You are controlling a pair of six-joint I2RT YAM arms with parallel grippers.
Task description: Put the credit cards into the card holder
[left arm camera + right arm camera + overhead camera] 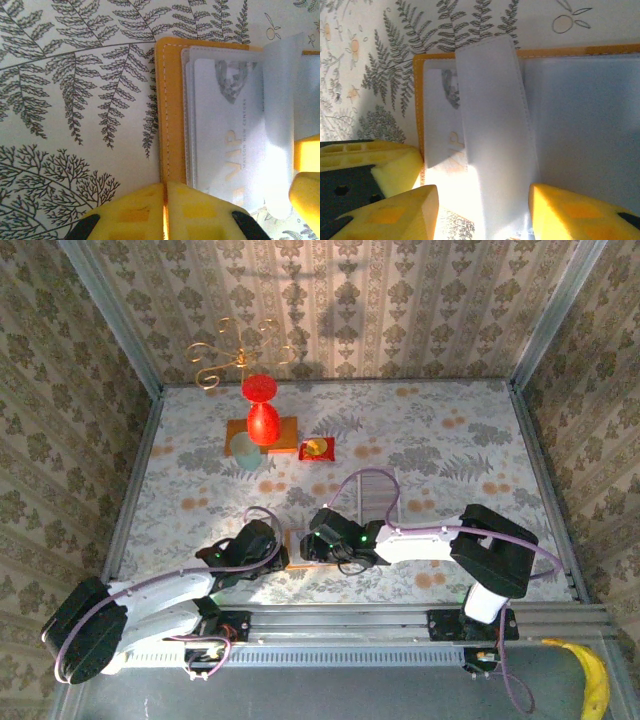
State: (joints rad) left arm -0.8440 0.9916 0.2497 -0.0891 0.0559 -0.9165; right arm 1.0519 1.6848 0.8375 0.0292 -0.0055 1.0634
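On the fern-print table [450,470], close to its near edge and between the two arms: an open orange card holder [170,100]. Inside, tucked under clear plastic, a pale silver credit card [225,150]. Left gripper [165,192] with yellow fingers pressed together, tips right at the holder's stitched border; no telling whether actually nipping it. Right gripper [482,197] with fingers spread wide, one clear sleeve page [492,115] standing up between them over the open holder.
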